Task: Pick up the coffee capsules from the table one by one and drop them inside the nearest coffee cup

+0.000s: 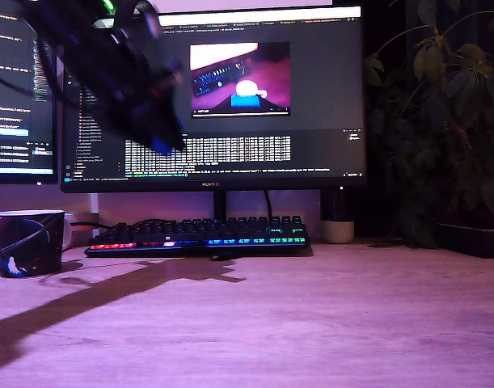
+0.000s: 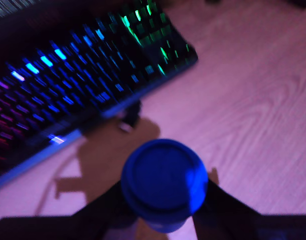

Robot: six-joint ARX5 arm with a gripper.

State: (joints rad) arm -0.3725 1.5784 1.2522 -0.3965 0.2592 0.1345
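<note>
A bright-blue coffee capsule (image 2: 163,185) sits at the lower middle of the wrist view, its round face towards the camera. My gripper (image 2: 164,202) is shut on it, with a dark finger on each side. In the exterior view the arm is a blurred dark shape high at the exterior view's left. The gripper (image 1: 162,144) hangs well above the table in front of the monitor, with a blue spot of capsule (image 1: 159,146) at its tip. The coffee cup (image 1: 28,242), a dark navy mug with pale swirls and a light rim, stands on the table at the far left of the exterior view, below and left of the gripper.
A backlit keyboard (image 1: 200,234) lies under a large monitor (image 1: 230,97), with a small dark object (image 2: 127,120) just in front of it. A small cream pot (image 1: 337,231) stands right of the keyboard. A leafy plant (image 1: 449,121) is on the exterior view's right.
</note>
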